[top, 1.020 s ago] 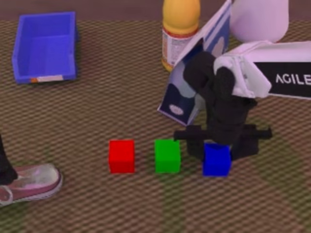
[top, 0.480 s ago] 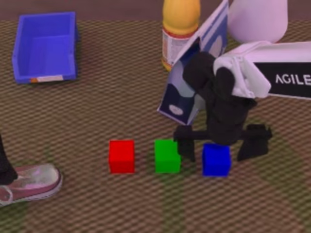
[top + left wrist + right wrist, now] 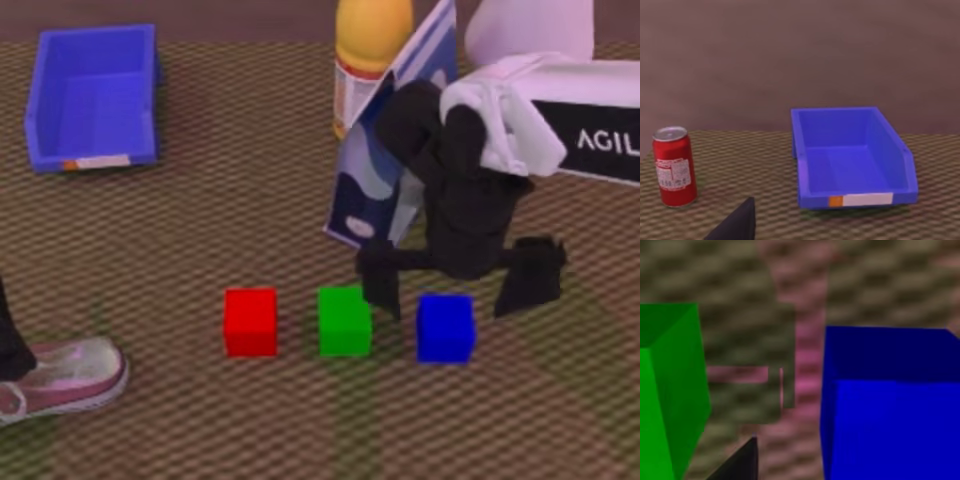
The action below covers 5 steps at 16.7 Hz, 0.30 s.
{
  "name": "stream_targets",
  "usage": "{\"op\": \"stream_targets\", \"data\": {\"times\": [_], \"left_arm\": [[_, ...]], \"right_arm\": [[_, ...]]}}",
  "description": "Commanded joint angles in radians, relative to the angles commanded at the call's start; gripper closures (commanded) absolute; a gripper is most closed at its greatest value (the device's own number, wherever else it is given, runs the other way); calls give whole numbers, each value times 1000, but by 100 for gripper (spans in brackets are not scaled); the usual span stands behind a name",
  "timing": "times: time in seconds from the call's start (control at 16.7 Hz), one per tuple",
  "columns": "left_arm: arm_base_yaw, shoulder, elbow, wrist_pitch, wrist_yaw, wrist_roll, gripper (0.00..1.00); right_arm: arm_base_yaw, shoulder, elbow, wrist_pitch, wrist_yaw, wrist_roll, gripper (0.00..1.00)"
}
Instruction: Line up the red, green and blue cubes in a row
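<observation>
Right gripper (image 3: pixel 455 275), fingers spread wide, hovers above the small matte blue cube (image 3: pixel 445 326); row complete, retract next.

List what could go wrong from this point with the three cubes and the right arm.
1. The open right gripper hangs just above the blue cube, one finger close to the green cube; a sideways pull-out might nudge either cube out of line with the red cube.
2. The right arm sits against the tilted carton, next to the orange bottle; a careless retreat might tip the carton toward the row.
</observation>
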Motion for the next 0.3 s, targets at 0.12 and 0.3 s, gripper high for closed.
{"op": "stream_targets", "data": {"times": [0.12, 0.3], "left_arm": [[0, 0, 0, 0, 0, 0, 0], [0, 0, 0, 0, 0, 0, 0]], "right_arm": [[1, -25, 49, -80, 0, 0, 0], [2, -51, 90, -137, 0, -1, 0]]}}
